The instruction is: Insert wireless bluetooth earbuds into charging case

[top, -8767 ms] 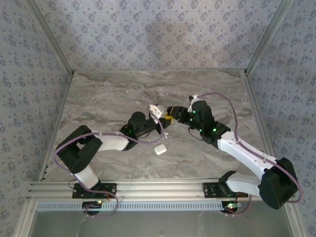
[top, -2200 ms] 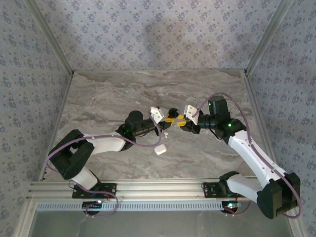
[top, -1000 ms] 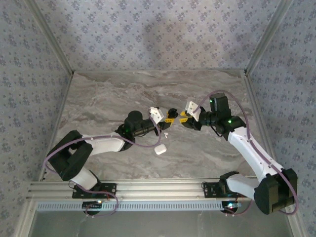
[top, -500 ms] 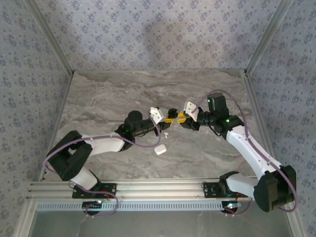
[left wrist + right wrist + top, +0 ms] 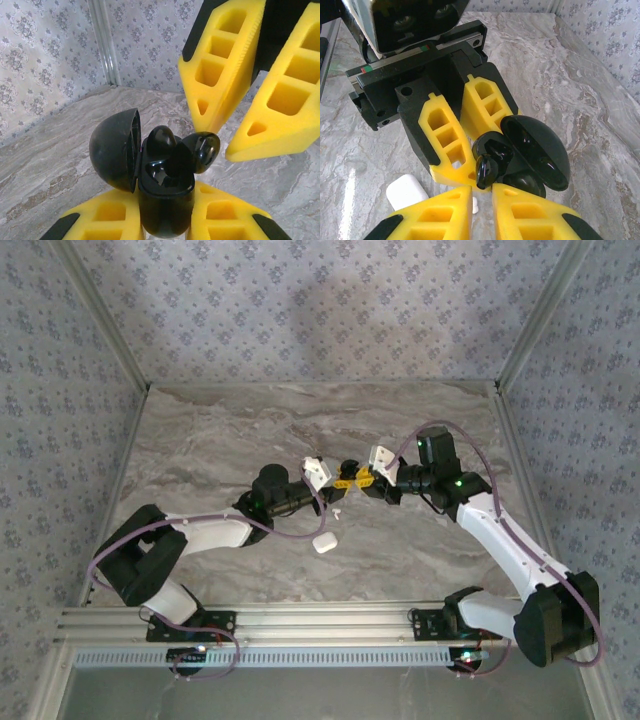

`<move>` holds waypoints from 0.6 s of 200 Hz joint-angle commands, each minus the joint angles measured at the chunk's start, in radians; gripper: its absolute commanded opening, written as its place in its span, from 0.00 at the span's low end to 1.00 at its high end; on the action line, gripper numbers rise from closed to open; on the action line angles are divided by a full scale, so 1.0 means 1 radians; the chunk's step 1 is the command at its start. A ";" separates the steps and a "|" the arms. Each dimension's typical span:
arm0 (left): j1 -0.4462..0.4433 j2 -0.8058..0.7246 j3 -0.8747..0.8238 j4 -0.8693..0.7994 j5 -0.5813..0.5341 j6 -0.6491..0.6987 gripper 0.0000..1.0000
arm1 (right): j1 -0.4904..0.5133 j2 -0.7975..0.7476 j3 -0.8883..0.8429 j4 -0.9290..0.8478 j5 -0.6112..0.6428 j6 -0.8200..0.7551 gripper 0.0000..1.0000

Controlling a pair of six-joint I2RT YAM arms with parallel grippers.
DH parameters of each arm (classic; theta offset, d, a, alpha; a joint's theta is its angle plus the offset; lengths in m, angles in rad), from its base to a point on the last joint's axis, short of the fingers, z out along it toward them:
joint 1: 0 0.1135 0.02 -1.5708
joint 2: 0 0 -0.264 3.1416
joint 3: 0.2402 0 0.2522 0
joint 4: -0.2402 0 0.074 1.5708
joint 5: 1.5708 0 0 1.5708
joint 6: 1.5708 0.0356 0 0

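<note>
Viewing from above: left tool (image 5: 342, 481) and right tool (image 5: 365, 479) meet over the tabletop (image 5: 220, 430). Left wrist: left tool clamps the open case (image 5: 165, 192); one bud (image 5: 159, 141) seated, second bud (image 5: 202, 150) tilted at the rim, not yet in. Right wrist: right tool nearly closed at that bud; grip unclear

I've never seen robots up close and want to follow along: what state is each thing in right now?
Black charging case: lid open, upright, clamped in the left end effector.
First black earbud: seated in the case.
Second black earbud: tilted over its slot, not fully seated.
Right end effector: nearly closed at that earbud; grip unclear.
White case: lying loose on the table.
White earbud: loose on the table.
</note>
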 commanded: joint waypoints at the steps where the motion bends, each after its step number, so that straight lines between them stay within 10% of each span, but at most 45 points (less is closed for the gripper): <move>1: -0.005 -0.028 -0.001 0.014 0.022 0.017 0.12 | 0.010 0.006 0.033 0.004 -0.027 0.002 0.18; 120: -0.006 -0.035 -0.005 0.008 0.022 0.014 0.12 | 0.039 0.035 0.047 0.033 0.008 0.005 0.19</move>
